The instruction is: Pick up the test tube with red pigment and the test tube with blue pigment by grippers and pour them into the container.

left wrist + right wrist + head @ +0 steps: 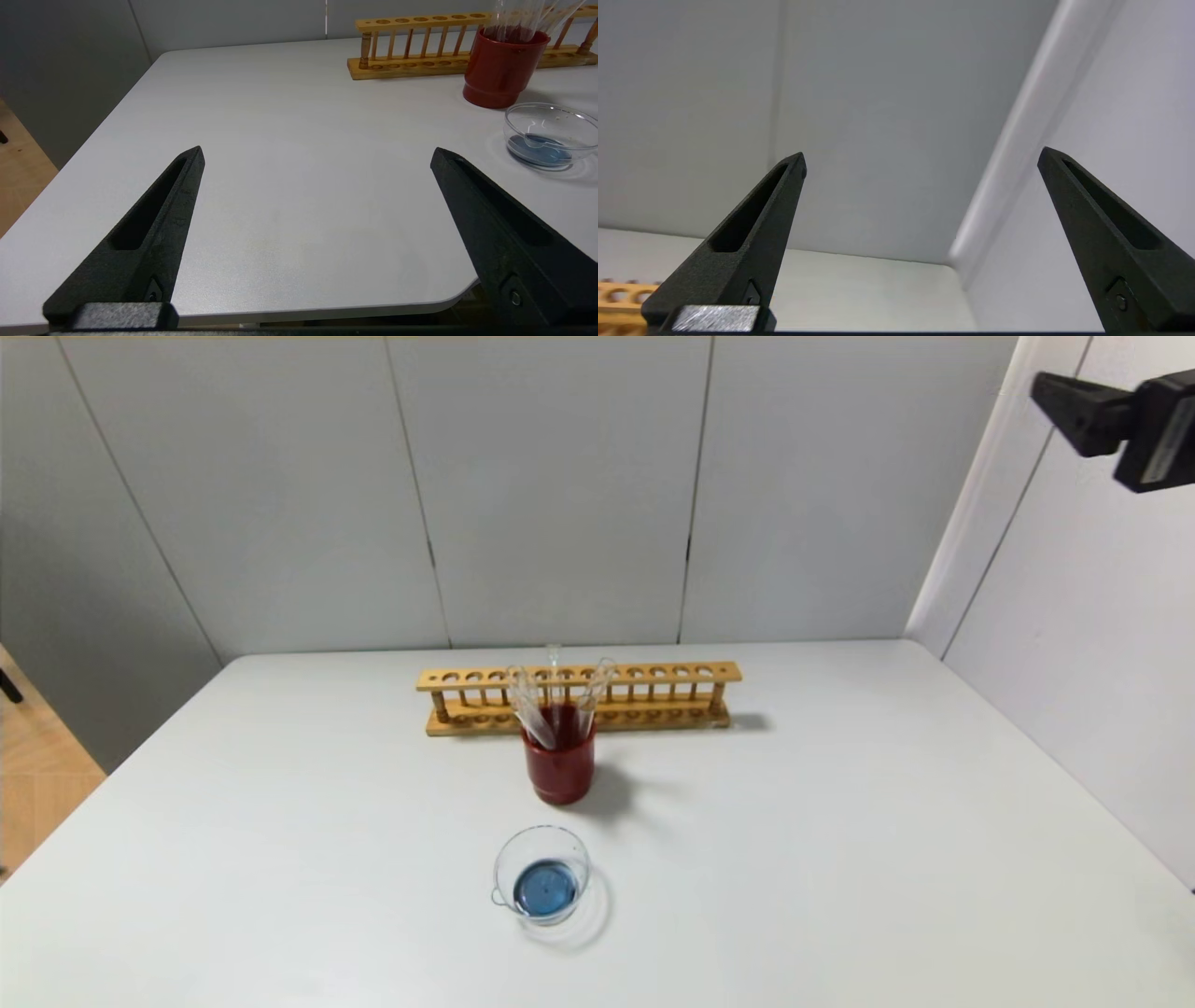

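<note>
Now both grippers are open and empty. The tubes stand tilted in the red cup [559,763], just behind the container [541,875] — the left gripper [317,156] is low and nearer; the right gripper [922,158] is high and away.

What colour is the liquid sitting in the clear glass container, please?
Blue, pooled at the bottom of the container; the head view shows it best.

My view: matt white counter [840,821], varnished wooden rack [653,674], clear glass container [541,875], glossy red cup [558,767], rough black fingers [159,224].
</note>
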